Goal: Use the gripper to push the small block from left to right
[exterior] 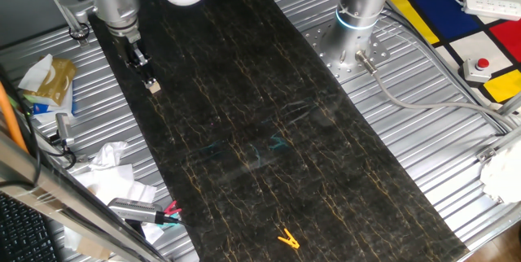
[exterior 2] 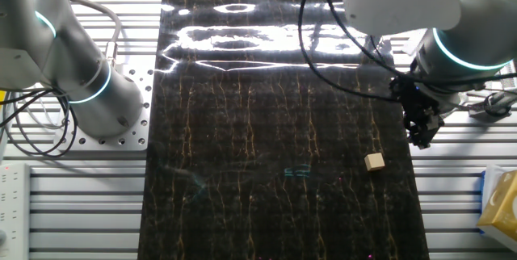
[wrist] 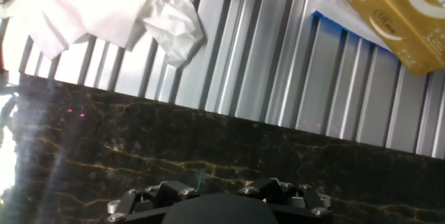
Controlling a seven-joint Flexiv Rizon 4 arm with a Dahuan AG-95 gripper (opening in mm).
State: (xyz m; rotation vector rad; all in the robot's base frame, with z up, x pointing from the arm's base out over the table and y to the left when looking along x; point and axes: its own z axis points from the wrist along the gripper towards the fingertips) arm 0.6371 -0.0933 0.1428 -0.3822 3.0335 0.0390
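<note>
The small block (exterior: pixel 152 86) is a tiny tan wooden cube lying on the dark marbled mat (exterior: pixel 269 140) near its left edge. My gripper (exterior: pixel 146 74) hangs just behind it, black fingers pointing down, tip well above the cube. From the other side, the small block (exterior 2: pixel 373 161) lies a short gap down and to the left of my gripper (exterior 2: pixel 421 139). The fingers look wide open, holding nothing. The hand view shows the gripper's black body (wrist: pixel 215 206) over the mat edge; the fingertips and a sliver of the block show there.
A yellow clip (exterior: pixel 286 238) lies at the mat's near end. The second arm's base (exterior: pixel 358 18) stands on the ribbed metal table to the right. Crumpled tissues (exterior: pixel 106 160) and a yellow box (exterior: pixel 50 79) crowd the left side. A red button (exterior: pixel 482 65) sits far right.
</note>
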